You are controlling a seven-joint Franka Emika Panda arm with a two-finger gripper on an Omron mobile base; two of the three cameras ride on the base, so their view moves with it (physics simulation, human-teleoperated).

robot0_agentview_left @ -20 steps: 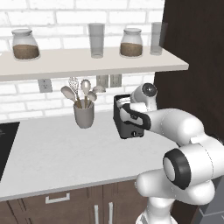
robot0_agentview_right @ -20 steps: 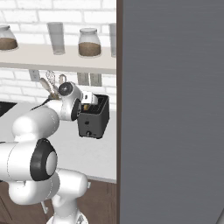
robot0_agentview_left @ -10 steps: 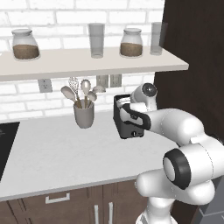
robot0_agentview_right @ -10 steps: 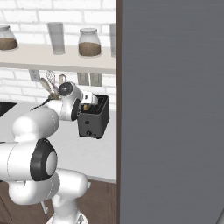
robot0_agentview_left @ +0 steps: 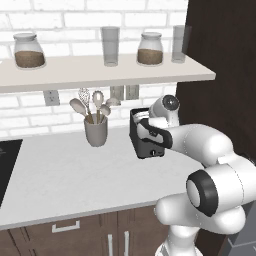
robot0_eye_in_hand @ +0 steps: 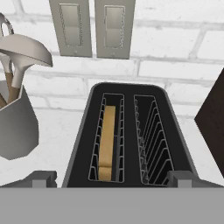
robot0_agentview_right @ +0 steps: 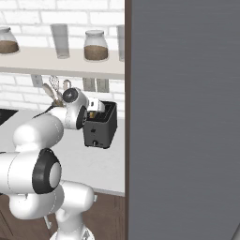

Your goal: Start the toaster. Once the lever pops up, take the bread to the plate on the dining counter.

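The black toaster (robot0_agentview_left: 150, 148) (robot0_agentview_right: 100, 131) stands on the kitchen counter against the brick wall, beside a dark tall cabinet. In the hand view I look down on its top (robot0_eye_in_hand: 78, 151). The bread (robot0_eye_in_hand: 107, 139), a tan slice, sits low in the left slot, and the right slot holds only its wire rack. My gripper (robot0_eye_in_hand: 112, 178) hovers just above the toaster's near end, open wide, with one fingertip on each side of the body and nothing between them. The hand (robot0_agentview_left: 150, 131) (robot0_agentview_right: 96, 107) hangs over the toaster. The plate and the dining counter are out of view.
A grey utensil cup (robot0_agentview_left: 96, 131) (robot0_eye_in_hand: 15, 127) with spoons and a whisk stands left of the toaster. A shelf (robot0_agentview_left: 100, 75) with jars and glasses hangs above. A dark cabinet side (robot0_agentview_left: 220, 65) (robot0_eye_in_hand: 214, 122) rises close on the right. Wall outlets (robot0_eye_in_hand: 92, 28) sit behind; a cooktop (robot0_agentview_left: 5, 162) lies far left.
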